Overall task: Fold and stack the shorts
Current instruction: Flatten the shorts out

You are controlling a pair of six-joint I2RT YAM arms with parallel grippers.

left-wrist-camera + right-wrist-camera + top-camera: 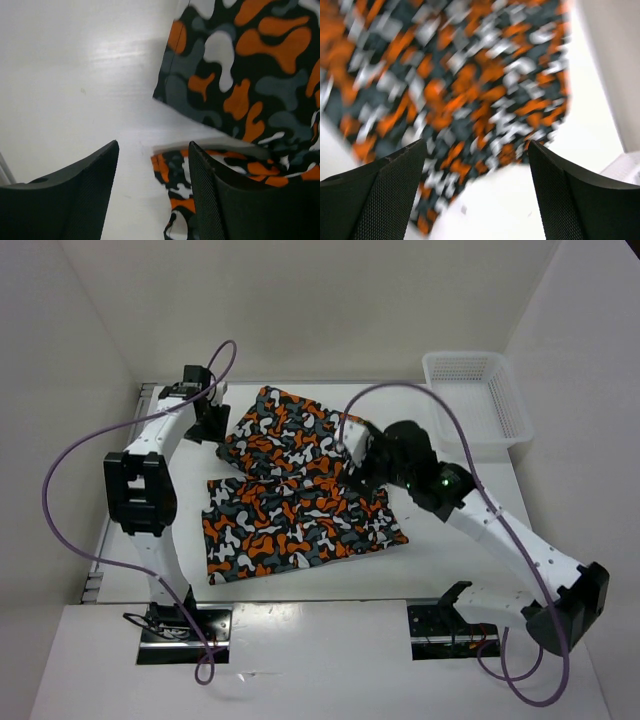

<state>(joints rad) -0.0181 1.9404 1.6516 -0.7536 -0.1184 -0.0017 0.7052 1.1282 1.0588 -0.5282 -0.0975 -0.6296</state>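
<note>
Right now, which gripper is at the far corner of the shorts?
The left gripper, open beside the far left corner of the camouflage shorts. The right gripper, also open, is instead about midway along their right edge.

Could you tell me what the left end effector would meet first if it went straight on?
Most likely the bare table beside the shorts; the left end effector is open and might also catch the fabric edge. Depth is unclear.
</note>
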